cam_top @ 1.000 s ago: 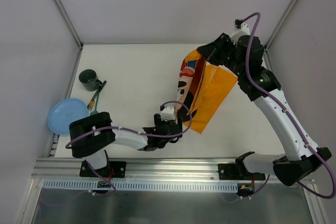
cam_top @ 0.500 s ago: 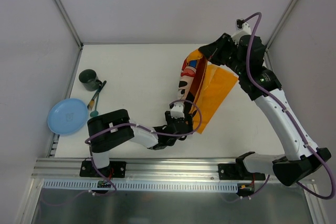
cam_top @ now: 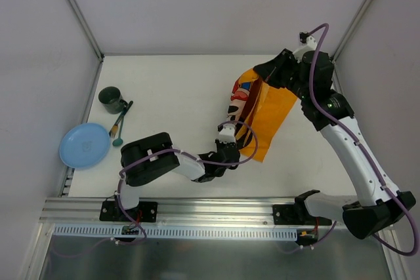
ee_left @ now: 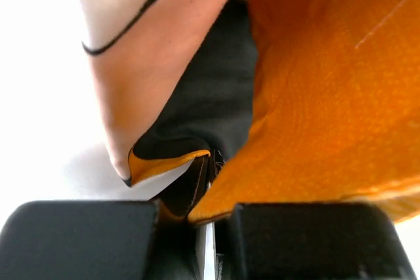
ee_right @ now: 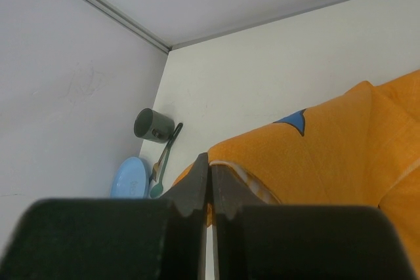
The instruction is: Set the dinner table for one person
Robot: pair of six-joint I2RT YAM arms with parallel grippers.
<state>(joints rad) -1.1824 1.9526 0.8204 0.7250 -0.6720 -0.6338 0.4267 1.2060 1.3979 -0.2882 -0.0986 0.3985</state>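
My left gripper (ee_left: 203,211) is pinched tight on the near corner of the orange cartoon-printed cloth placemat (cam_top: 272,116). My right gripper (ee_right: 209,181) is clamped on the far edge, holding that side raised so the cloth hangs folded on itself over the right half of the large flat white dinner table (cam_top: 170,90). Well apart, at the table's left edge, stand a dark green mug (cam_top: 110,99) and a round light-blue plate (cam_top: 84,145), with what looks like a teal-handled utensil (cam_top: 118,126) between them, too small to name surely.
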